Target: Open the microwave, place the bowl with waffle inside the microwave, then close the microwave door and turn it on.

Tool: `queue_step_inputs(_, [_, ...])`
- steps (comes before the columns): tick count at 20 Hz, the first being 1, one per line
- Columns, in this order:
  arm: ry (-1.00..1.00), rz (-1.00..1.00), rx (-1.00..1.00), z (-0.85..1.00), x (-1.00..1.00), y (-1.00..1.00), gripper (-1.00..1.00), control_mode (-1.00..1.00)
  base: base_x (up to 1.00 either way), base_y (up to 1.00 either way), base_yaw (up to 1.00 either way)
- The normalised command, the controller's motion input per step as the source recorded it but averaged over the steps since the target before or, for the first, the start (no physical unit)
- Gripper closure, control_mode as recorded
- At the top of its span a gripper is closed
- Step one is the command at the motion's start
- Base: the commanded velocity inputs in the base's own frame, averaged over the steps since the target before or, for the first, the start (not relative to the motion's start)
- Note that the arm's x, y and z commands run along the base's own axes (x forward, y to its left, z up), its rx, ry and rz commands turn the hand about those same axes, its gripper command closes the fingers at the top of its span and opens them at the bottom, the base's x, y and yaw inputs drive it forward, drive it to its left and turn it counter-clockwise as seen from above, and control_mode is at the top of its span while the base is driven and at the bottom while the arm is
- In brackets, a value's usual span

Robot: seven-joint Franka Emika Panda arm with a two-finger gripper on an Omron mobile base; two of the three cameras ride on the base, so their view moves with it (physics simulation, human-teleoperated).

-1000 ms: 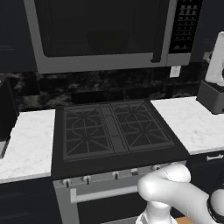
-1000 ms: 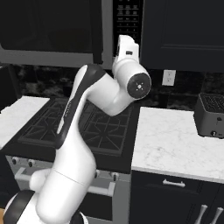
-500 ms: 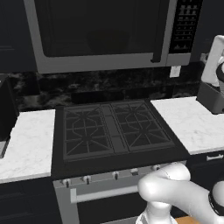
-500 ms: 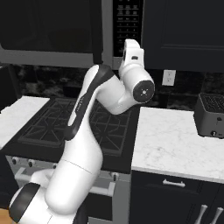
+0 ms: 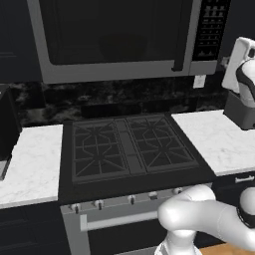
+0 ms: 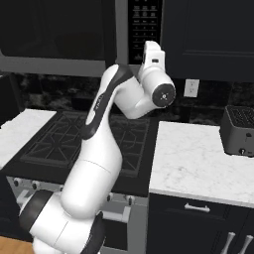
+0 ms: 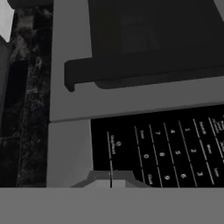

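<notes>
Two grey frame edges meet in the hand view, where the microwave door [image 7: 144,35] is closed, its dark handle [image 7: 140,65] lying along the edge next to the black button panel [image 7: 162,148]. The microwave [image 5: 124,40] hangs at 12 o'clock above the stove [image 5: 129,149], with bare marble table [image 5: 219,139] at 3 o'clock beside the toaster [image 6: 240,130]. The tool [image 7: 111,180] sits close before the panel's lower corner; I cannot tell whether it is released or clenched.

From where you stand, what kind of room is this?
Most likely a home kitchen: a microwave hangs above a gas stove, white marble counters flank it, and a toaster sits on the right one.
</notes>
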Motion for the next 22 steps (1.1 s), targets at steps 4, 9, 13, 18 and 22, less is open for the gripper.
queue_step_inputs(4, [0.0, -0.02, 0.0, 0.12, 0.5, -0.13, 1.0, -1.0, 0.0, 0.0, 0.0])
queue_step_inputs(9, [0.0, -0.02, 0.0, 0.02, 0.56, -0.22, 1.0, -1.0, 0.0, 0.0, 0.0])
queue_step_inputs(13, [0.0, -0.02, 0.0, -0.11, 0.43, -0.09, 1.0, -1.0, 0.0, 0.0, 0.0])
queue_step_inputs(18, [0.0, 0.0, 0.0, -0.08, 0.34, 0.0, 1.0, -1.0, 0.0, 0.0, 0.0])
queue_step_inputs(22, [-0.01, 0.0, 0.0, -0.01, 0.44, 0.0, 1.0, -1.0, 0.0, 0.0, 0.0])
